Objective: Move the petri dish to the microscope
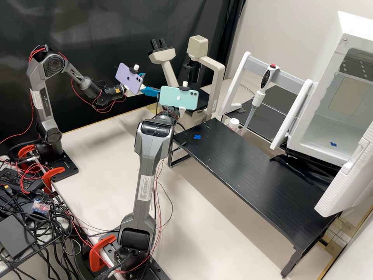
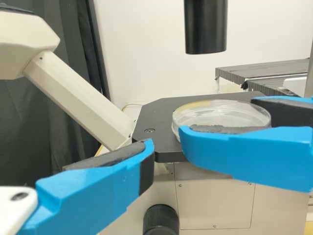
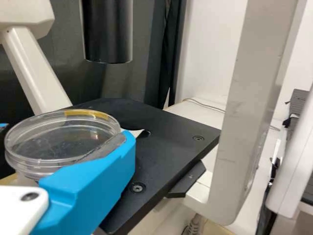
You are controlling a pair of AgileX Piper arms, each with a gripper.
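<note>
In the high view my left gripper (image 1: 151,83) stands open beside the microscope (image 1: 200,68); one of its fingers shows in the left wrist view (image 2: 147,149), apart from the dish. Behind the teal phone, my right gripper (image 1: 182,111) is mostly hidden. The right wrist view shows my right gripper (image 3: 66,132) shut on the clear petri dish (image 3: 54,139), which lies level. Seen from the left wrist, the petri dish (image 2: 222,113) is between the right gripper's fingers at the black microscope stage (image 2: 156,117); whether it touches the stage I cannot tell.
The objective tube (image 2: 206,27) hangs above the stage. A pale microscope pillar (image 3: 254,107) rises beside it. Right of the microscope are a pipette (image 1: 254,101) on a frame, a black raised shelf (image 1: 248,167) and an open white chamber (image 1: 334,128).
</note>
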